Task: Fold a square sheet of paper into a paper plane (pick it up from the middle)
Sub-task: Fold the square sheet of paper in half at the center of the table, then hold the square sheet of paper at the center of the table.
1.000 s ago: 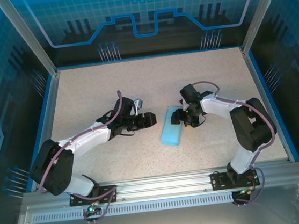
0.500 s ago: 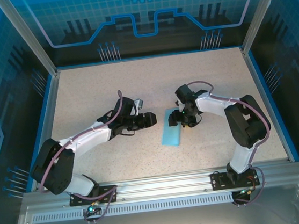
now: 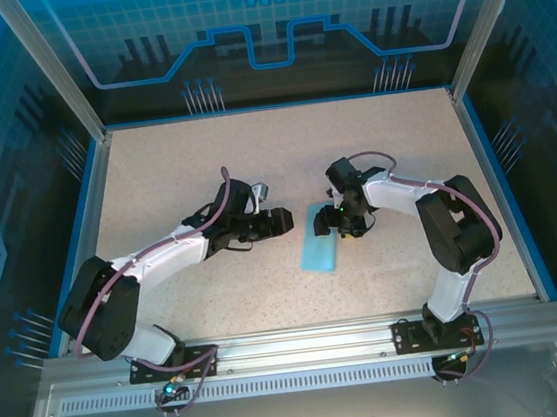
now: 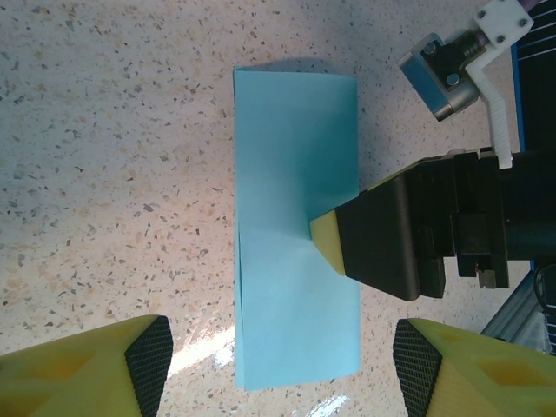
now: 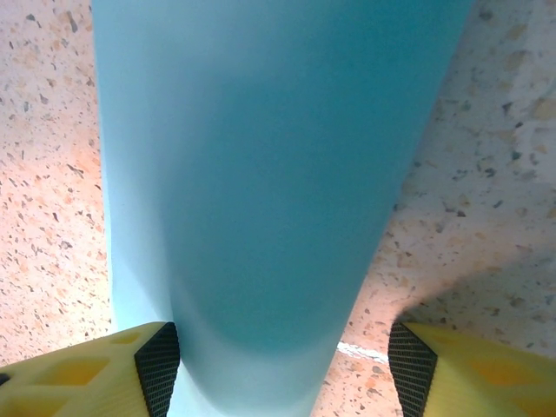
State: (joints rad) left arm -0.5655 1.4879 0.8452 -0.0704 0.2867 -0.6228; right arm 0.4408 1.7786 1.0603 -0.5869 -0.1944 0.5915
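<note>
Square sheet of paper (image 3: 319, 248) is what I'm watching, but by size the speckled table (image 3: 203, 167) comes first, and the sheet lies on it a little right of centre. Next come the two arms: the left arm (image 3: 154, 263) stretches low across the table toward the middle, and the right arm (image 3: 452, 229) bends back in from the right side.

The sheet itself (image 4: 295, 217) lies flat as a long light-blue rectangle (folded in half, one layer edge peeking out along a long side). The right gripper (image 3: 335, 220) sits over its far part. From the left wrist I see a yellow fingertip (image 4: 326, 239) over the paper, well in from its long edge, with a faint crease there. In the right wrist view its jaws stand spread across the sheet's right edge, not clenched on it.

The left gripper (image 3: 280, 221) is just beside the sheet, apart from it, jaws spread wide and holding nothing.
</note>
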